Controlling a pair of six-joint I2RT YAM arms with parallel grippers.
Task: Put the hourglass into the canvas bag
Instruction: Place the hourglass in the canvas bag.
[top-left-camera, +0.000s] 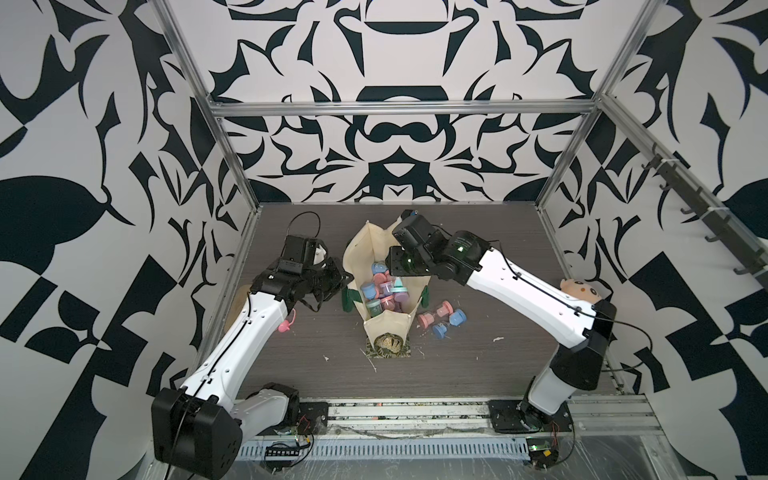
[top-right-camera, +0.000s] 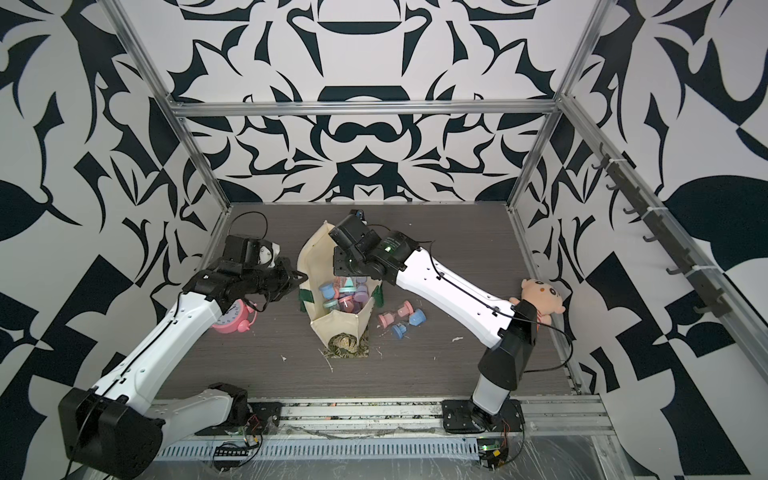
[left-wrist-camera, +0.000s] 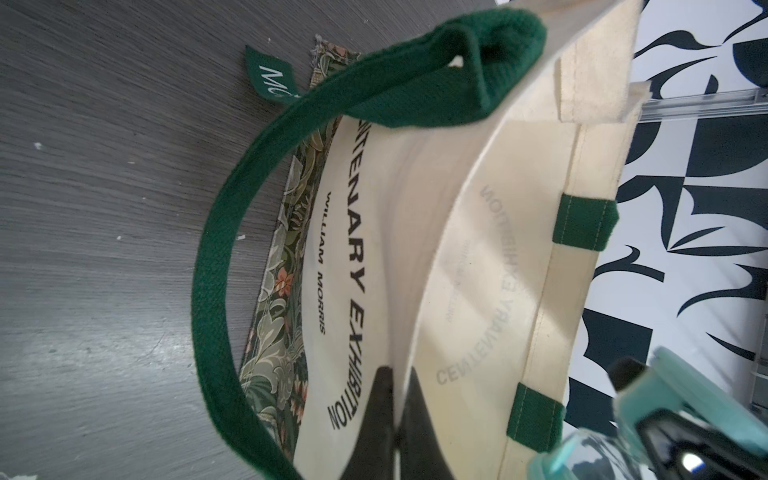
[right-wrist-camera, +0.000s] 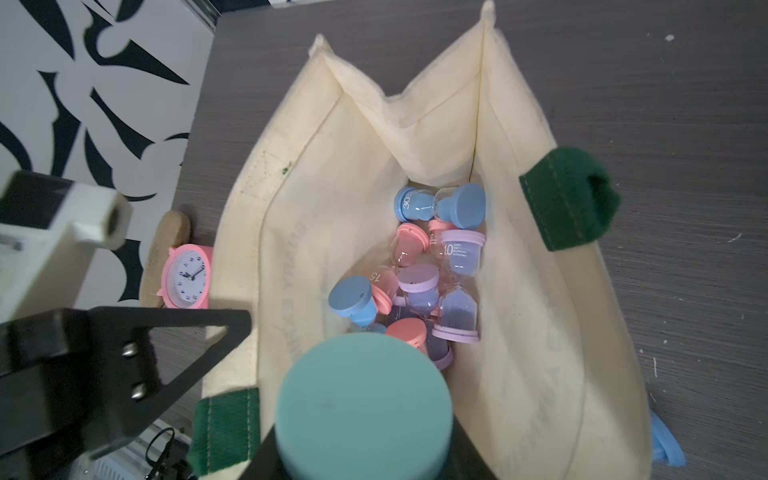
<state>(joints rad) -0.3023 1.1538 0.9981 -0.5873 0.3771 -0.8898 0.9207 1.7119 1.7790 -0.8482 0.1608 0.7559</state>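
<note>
A two-armed robot works at a cream canvas bag that lies open on a grey wood-grain table. The cell around it is walled in bold black-and-white patterned panels and framed with aluminium rails.

The left end effector is clamped on the bag's side wall close to a dark green handle, with the cloth pinched between its black fingers. The right end effector is closed around a mint-capped hourglass. It holds the hourglass just above the bag's open mouth, over a heap of pink, blue and lilac hourglasses inside.

Loose pink and blue hourglasses lie on the table just beside the bag, on the right arm's side. A pink alarm clock sits near the bag's opposite side, partly under the left arm. A plush doll rests well apart from the bag, behind the right arm at the table's edge.

A floral-print panel shows at the end of the bag nearest the arm bases, and white scraps fleck the table near the bag. A rail of dark hooks runs along the wall far off on the bag's right-arm side.
</note>
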